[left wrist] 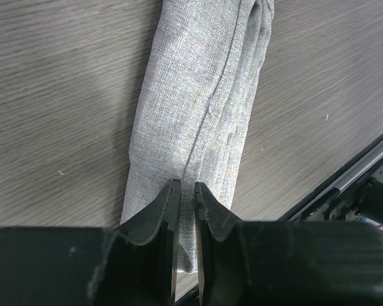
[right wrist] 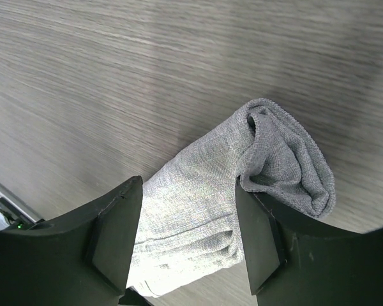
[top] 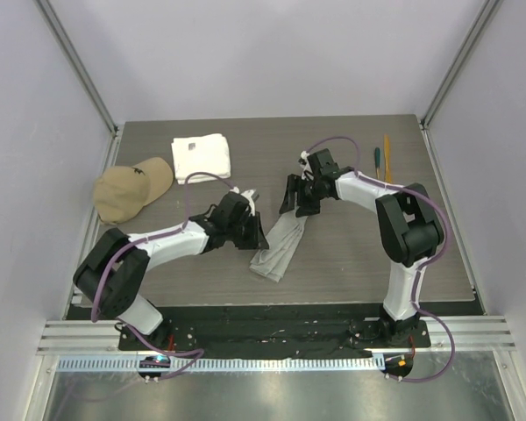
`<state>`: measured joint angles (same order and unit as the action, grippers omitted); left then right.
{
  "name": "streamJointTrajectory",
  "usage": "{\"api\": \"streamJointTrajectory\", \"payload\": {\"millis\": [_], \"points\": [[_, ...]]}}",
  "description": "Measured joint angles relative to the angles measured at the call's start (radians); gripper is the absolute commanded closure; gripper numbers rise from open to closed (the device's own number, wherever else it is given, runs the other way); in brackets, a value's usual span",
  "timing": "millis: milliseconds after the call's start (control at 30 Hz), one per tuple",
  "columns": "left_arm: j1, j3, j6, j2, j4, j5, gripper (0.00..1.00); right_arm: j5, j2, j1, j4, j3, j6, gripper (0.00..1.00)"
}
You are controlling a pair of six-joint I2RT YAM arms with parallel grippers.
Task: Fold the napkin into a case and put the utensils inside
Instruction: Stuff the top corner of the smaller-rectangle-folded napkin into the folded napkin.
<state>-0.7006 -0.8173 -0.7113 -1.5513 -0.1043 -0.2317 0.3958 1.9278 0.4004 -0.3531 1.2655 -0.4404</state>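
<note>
I find the napkin [top: 279,248] mid-frame on the tabletop [top: 359,254], folded to a narrow strip. The right tool [right wrist: 186,191] gapes astride its rumpled end. The left tool [left wrist: 186,191] is nearly closed over the seam, pinch unconfirmed. I would square that end before fetching the utensils [top: 377,160], upper right.

No text can be read; the dark mark [top: 138,173] on the tan cap [top: 123,195] is too small

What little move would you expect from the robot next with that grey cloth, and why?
Probably the right gripper lowers and closes on the bunched far end of the napkin. It hangs open astride that end, while the left gripper seems to pinch the near end, so the long strip looks ready for another fold.
</note>
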Motion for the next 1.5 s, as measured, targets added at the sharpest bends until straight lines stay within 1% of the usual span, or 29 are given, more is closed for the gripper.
{"api": "streamJointTrajectory", "payload": {"millis": [200,500,733,867,1033,1100,1167,1200,1233,1333,1400,1500], "points": [[-0.022,0.013,-0.023,0.0,0.039,0.0,0.82,-0.03,-0.025,-0.005,-0.058,0.0,0.016,0.35],[-0.052,0.014,-0.044,-0.033,0.056,0.0,0.83,-0.113,-0.125,-0.009,-0.156,-0.001,0.048,0.34],[-0.06,0.014,-0.045,-0.041,0.056,0.0,0.83,-0.16,-0.172,-0.034,-0.184,-0.026,0.059,0.35],[-0.06,0.014,-0.046,-0.041,0.057,-0.001,0.83,-0.183,-0.182,-0.044,-0.186,-0.05,0.059,0.43],[-0.066,0.013,-0.049,-0.051,0.063,-0.006,0.83,-0.191,-0.25,-0.047,-0.159,-0.178,0.028,0.48],[-0.072,0.008,-0.049,-0.061,0.061,-0.009,0.74,-0.174,-0.291,-0.047,-0.131,-0.264,0.01,0.49],[-0.077,0.002,-0.048,-0.061,0.048,-0.008,0.6,-0.145,-0.34,-0.048,-0.121,-0.353,-0.008,0.5],[-0.079,-0.002,-0.045,-0.056,0.041,-0.005,0.57,-0.134,-0.362,-0.047,-0.118,-0.386,-0.013,0.51],[-0.079,-0.003,-0.043,-0.045,0.026,0.002,0.55,-0.117,-0.391,-0.045,-0.117,-0.426,-0.02,0.54],[-0.084,-0.014,-0.028,0.034,-0.054,0.038,0.54,-0.058,-0.482,-0.027,-0.082,-0.529,-0.065,0.61],[-0.091,-0.038,-0.004,0.083,-0.102,0.069,0.55,-0.013,-0.53,0.001,-0.019,-0.592,-0.118,0.62],[-0.125,-0.079,0.05,0.128,-0.148,0.13,0.54,0.038,-0.556,0.067,0.095,-0.663,-0.204,0.62]]}}
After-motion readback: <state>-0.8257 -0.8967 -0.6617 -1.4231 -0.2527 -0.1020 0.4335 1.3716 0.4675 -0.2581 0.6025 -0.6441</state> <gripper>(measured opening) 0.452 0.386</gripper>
